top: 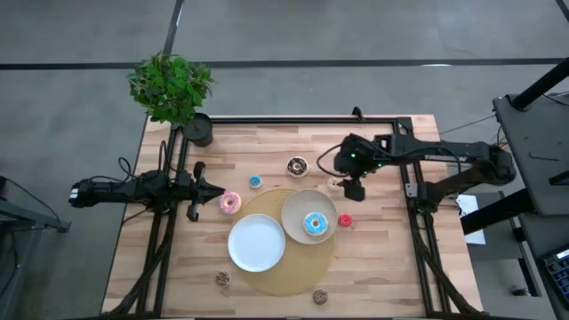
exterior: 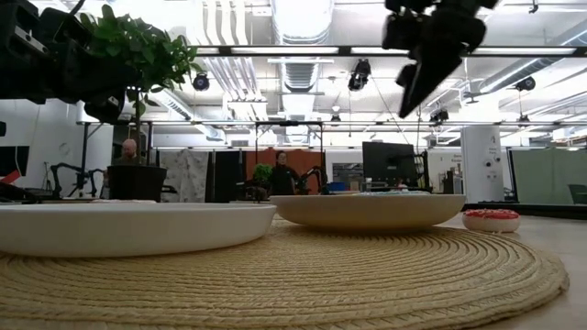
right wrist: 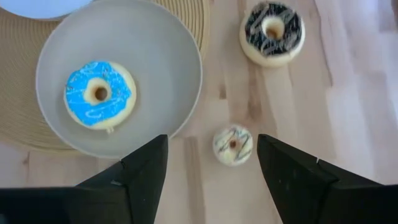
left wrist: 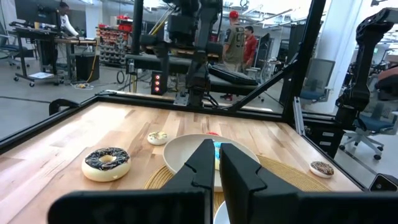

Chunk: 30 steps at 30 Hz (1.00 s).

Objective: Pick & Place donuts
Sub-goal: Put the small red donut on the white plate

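On my left, the left gripper (top: pixel 216 189) hangs with fingers pressed together, just beside the pink donut (top: pixel 230 203) on the wooden surface (top: pixel 391 267). Further right, the beige plate (top: pixel 293 212) carries the blue donut (top: pixel 315 224). My right gripper (top: pixel 353 189) hovers with fingers spread above the small cream donut (right wrist: pixel 232 145)

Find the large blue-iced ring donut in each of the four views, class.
High view: blue-iced ring donut on the beige round plate, centre.
Low view: a thin blue strip just above the plate's rim.
Left wrist view: a blue sliver behind the shut left pincer.
Right wrist view: upper left.
Shared landmark: the beige plate.
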Each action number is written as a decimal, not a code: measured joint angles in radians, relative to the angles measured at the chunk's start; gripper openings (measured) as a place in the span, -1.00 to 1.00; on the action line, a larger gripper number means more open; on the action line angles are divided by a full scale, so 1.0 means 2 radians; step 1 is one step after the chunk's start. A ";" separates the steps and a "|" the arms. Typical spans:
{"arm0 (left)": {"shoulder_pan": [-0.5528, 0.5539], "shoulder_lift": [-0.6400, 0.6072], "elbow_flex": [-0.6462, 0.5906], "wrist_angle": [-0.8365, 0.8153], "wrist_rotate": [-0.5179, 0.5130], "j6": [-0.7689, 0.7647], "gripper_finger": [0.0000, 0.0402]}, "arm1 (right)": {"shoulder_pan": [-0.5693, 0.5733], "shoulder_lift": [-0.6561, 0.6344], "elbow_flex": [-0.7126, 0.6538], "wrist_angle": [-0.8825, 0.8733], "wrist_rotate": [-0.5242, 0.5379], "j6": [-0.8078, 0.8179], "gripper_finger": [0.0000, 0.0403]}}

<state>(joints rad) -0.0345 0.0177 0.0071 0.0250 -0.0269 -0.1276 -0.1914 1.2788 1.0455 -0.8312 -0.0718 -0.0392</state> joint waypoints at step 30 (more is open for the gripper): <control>0.000 0.000 0.000 0.000 0.000 0.000 -1.00 | 0.040 -0.089 -0.135 0.074 0.025 0.128 0.17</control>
<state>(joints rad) -0.0342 0.0177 0.0074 0.0250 -0.0269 -0.1276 -0.1112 1.1007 0.7757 -0.6826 -0.0223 0.2160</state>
